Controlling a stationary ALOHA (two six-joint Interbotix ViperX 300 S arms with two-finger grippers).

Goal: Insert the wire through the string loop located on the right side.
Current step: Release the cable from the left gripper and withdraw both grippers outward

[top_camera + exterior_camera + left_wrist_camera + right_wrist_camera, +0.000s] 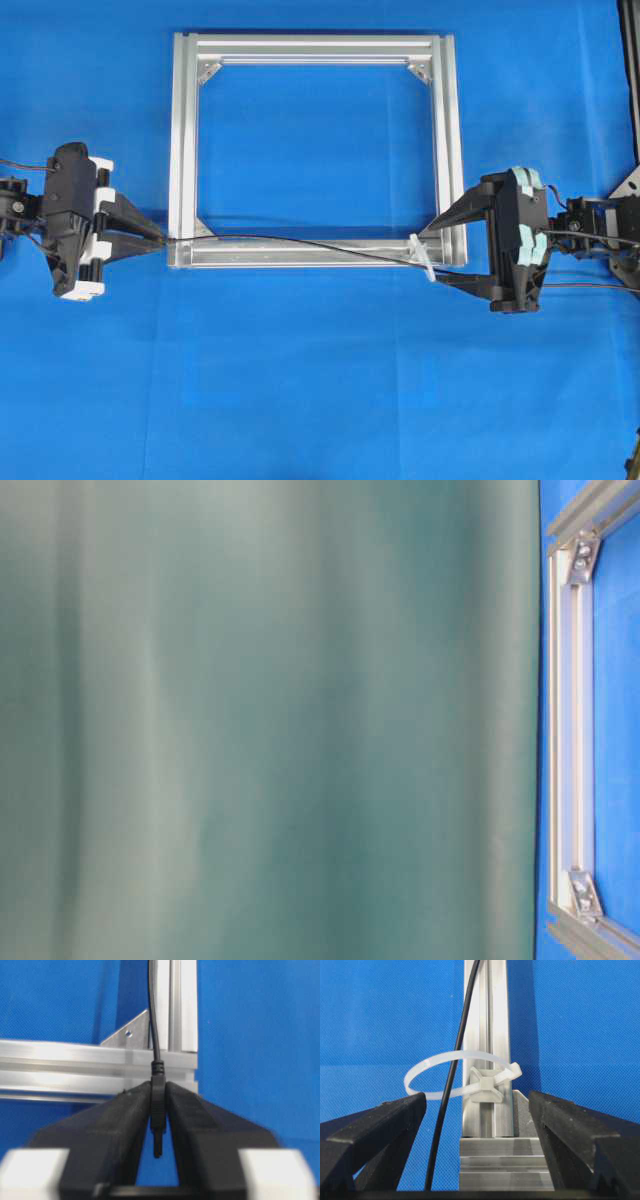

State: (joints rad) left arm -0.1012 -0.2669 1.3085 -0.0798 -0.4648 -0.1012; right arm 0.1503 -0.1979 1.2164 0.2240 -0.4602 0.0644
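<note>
The wire [300,243] is thin and black and runs along the front bar of the silver frame [185,130]. At the frame's front left corner my left gripper [160,238] is shut on the wire's plug. In the left wrist view the plug [158,1110] sits pinched between the fingertips of that gripper [158,1085], tip pointing back toward the camera. The white string loop [422,255] is on the front bar near the right corner. My right gripper [437,255] stands open around that corner. In the right wrist view the wire [451,1080] crosses the loop [427,1067], over its near strand, between the open fingers of that gripper [477,1097].
The frame [570,730] lies flat on the blue cloth, with corner brackets [207,70] inside its corners. A green curtain [270,720] hangs behind the table. Black robot cables [590,288] trail off the right arm.
</note>
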